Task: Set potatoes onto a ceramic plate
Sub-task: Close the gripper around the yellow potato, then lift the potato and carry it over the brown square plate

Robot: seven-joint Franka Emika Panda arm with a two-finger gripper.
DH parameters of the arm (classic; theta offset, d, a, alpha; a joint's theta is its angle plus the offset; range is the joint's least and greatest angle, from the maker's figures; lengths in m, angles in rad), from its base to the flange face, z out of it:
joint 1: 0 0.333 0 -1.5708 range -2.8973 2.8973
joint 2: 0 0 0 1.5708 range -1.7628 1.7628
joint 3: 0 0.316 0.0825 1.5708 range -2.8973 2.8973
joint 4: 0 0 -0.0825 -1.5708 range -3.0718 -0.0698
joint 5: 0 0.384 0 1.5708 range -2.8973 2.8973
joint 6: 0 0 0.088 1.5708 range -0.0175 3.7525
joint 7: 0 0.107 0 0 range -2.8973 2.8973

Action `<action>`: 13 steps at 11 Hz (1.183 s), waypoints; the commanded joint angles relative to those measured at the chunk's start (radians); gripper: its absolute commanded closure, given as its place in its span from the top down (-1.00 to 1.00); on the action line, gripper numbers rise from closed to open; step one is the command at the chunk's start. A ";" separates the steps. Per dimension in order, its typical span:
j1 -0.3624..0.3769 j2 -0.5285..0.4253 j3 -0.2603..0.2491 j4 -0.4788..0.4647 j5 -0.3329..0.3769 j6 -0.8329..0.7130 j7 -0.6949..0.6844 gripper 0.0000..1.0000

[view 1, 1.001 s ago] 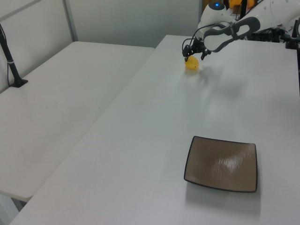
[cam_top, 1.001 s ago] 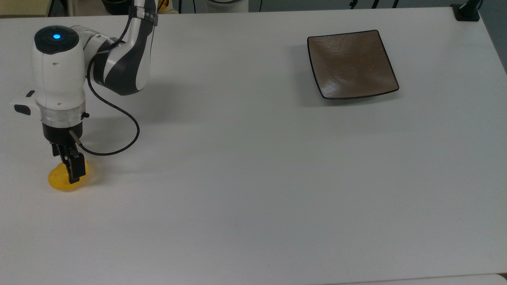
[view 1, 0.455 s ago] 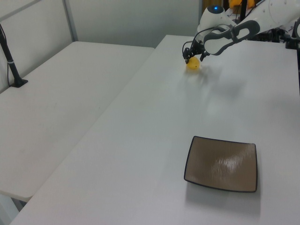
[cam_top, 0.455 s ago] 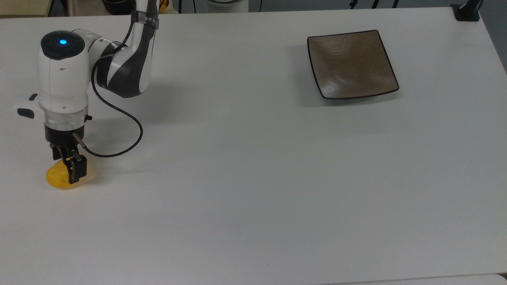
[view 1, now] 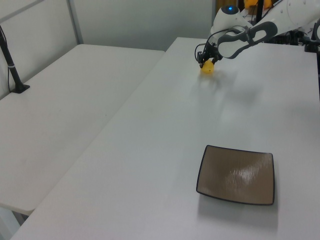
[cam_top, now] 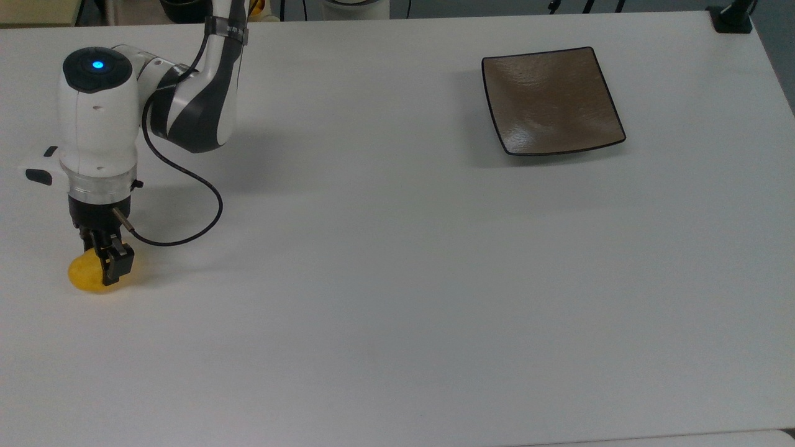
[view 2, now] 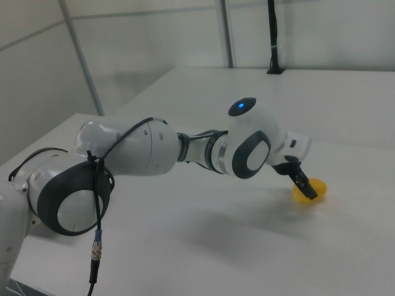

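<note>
Far left of the top view: the potato (cam_top: 86, 274), a small yellow lump, is seen on the white table (cam_top: 385, 298) with the gripper (cam_top: 109, 268) set down over its right part. One dark finger is seen against the potato's right side; the fingers are closed on it.

The step in hand is judged to be the grasp. It would be done well if the fingers were centred across the potato's short width before closing, since the surface looks smooth and glossy and an off-centre pinch could squirt it sideways. A straight lift should follow only once the hold is firm.

In the left view the potato (view 1: 207, 69) is found just under the gripper (view 1: 204, 62), touching it. In the right view the finger tip is laid over the potato (view 2: 310, 192), the yellow showing to either side.

Far right of the top view: the plate (cam_top: 550, 100), square and brown, is well apart from the potato, with bare table between.
</note>
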 commanded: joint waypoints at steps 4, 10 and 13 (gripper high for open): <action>0.027 -0.226 0.005 -0.154 -0.020 -0.001 0.017 -0.48; 0.157 -0.563 0.014 -0.197 0.133 -0.440 -0.127 -0.43; 0.217 -0.730 0.021 -0.283 0.209 -0.604 -0.343 -0.43</action>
